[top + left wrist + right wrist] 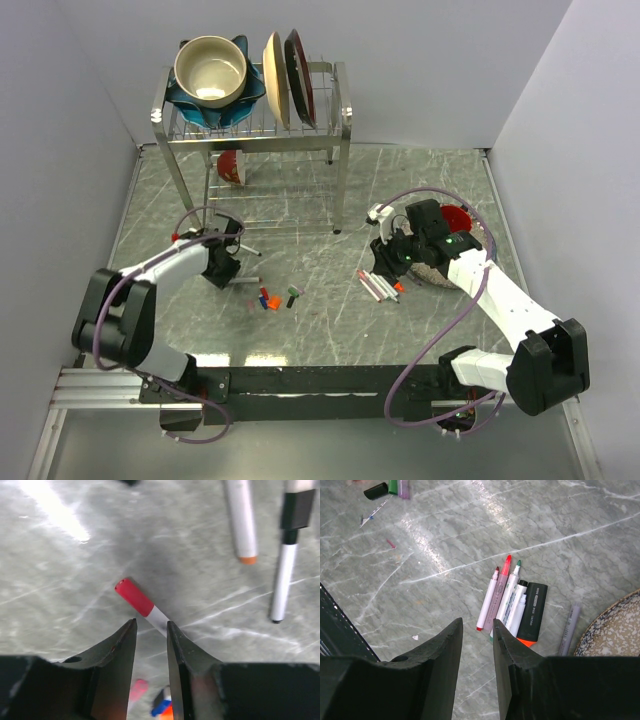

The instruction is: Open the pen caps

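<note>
Counter (330, 335) from above: left fingers (223, 270) low at its left side, dish rack (255, 130) behind, loose pen caps (272, 299) just right; right fingers (385, 263) by bundled pens (381, 288) beside speckled plate (437, 273); bare counter between clusters. Left wrist: narrowly parted, straddling white barrel (158, 619) below red cap (133, 597), not yet clamped. Right wrist: parted, holding nothing, bundle ahead, plate rim at right edge.
</note>
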{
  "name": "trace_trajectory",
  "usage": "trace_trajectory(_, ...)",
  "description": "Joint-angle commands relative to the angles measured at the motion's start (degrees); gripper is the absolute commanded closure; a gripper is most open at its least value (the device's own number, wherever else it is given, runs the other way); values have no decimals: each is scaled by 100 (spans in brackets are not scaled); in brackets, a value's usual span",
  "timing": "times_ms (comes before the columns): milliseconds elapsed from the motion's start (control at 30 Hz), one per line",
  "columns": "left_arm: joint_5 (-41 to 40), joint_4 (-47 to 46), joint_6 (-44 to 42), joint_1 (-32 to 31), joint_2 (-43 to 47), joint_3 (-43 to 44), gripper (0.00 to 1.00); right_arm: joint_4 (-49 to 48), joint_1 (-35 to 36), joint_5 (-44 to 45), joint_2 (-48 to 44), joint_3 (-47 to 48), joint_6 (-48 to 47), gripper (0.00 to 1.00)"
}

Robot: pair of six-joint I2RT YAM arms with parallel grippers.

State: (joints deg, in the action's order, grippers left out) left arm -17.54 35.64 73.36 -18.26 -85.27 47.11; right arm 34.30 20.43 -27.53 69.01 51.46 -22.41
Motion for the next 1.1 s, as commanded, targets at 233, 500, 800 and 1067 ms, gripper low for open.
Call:
trace_trajectory(233,-426,215,231,-28,302,-370,59,-64,-30,-42,-55,224,-70,61)
trace_trajectory(500,-276,426,433,-28,-103,-176,56,-73,-30,-25,-46,215,-79,62)
trace_trajectory(800,-373,400,627,-28,-147,-176,78,-73,-30,-42,-63,215,-79,61)
trace_trajectory(1067,-444,348,583,-20,230,-44,99,-64,-39,-42,-63,215,-88,62)
